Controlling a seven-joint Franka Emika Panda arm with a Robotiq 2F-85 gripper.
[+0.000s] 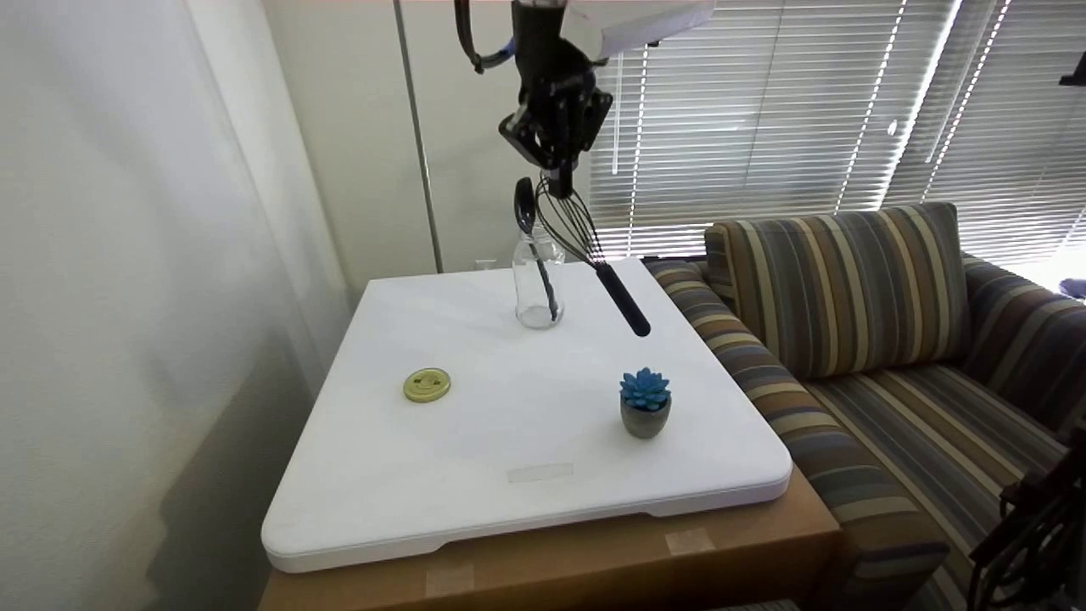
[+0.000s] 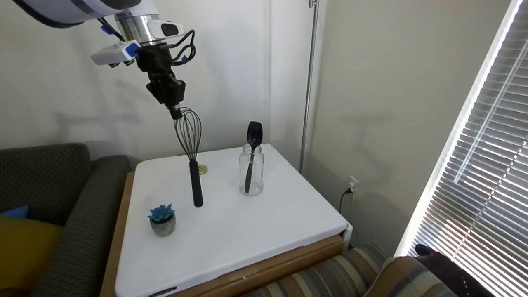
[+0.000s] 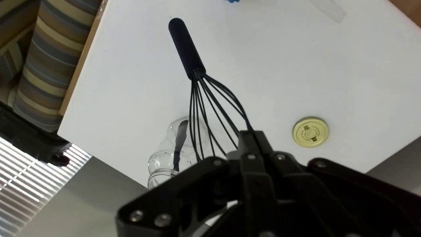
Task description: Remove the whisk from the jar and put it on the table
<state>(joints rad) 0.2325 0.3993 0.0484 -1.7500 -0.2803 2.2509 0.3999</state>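
Because the Robotiq gripper (image 2: 176, 114) clamps the balloon whisk (image 2: 194, 166) by its wires, handle hanging beneath, lower slowly to the white tabletop (image 2: 231, 239) below; seat the handle before releasing.

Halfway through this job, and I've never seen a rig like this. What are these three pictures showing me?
This is a single robot arm. Two pictures come from cameras outside it; the third, from a camera on its wrist, looking past the gripper. The gripper is closed on the wire head of the whisk, whose black handle hangs down, apart from the clear glass jar and seemingly above the white table. On it stand that jar, with another black utensil in it, and a potted blue succulent; a flat golden disc lies there too. The whisk is not yet set down.
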